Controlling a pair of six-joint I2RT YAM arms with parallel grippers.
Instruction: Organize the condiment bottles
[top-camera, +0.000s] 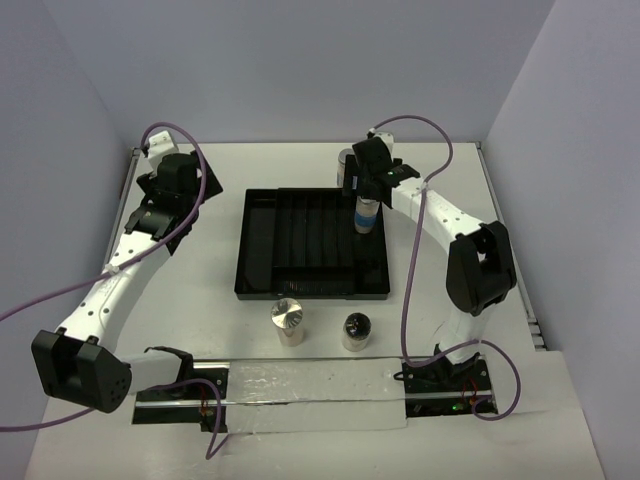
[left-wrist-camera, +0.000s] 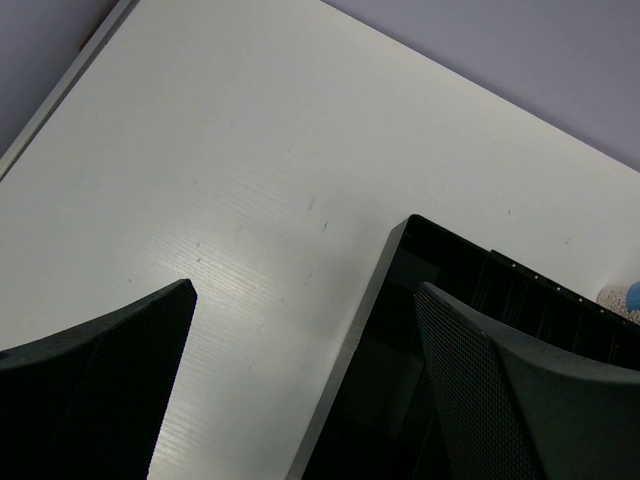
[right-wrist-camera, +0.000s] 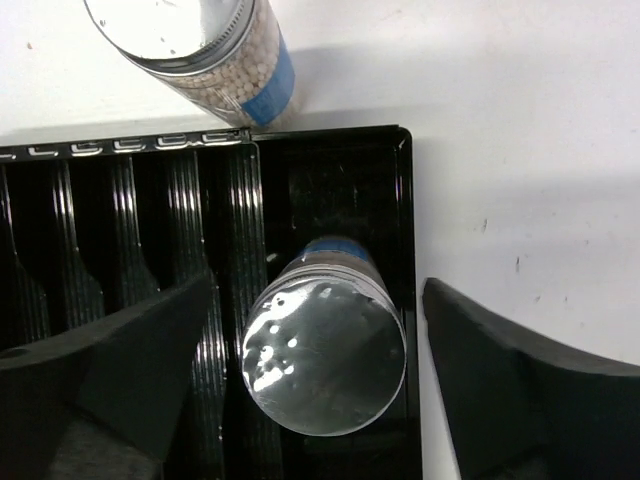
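A blue-labelled jar with a silver lid (right-wrist-camera: 323, 350) stands upright in the right-hand compartment of the black divided tray (right-wrist-camera: 120, 215). My right gripper (right-wrist-camera: 318, 292) is open and straddles it, with a gap on each side. In the top view this gripper (top-camera: 362, 180) hangs over that jar (top-camera: 367, 216). A second blue-labelled jar (right-wrist-camera: 205, 55) stands on the table just behind the tray, and shows in the top view (top-camera: 345, 160). A silver-lidded jar (top-camera: 287, 321) and a dark-lidded jar (top-camera: 357, 330) stand in front of the tray (top-camera: 300, 290). My left gripper (top-camera: 172, 190) is open and empty.
The left wrist view shows the left gripper (left-wrist-camera: 305, 292) over bare table beside the tray's far left corner (left-wrist-camera: 385, 270). A clear plastic sheet (top-camera: 310, 395) lies along the near edge between the arm bases. Walls close the table at left, back and right.
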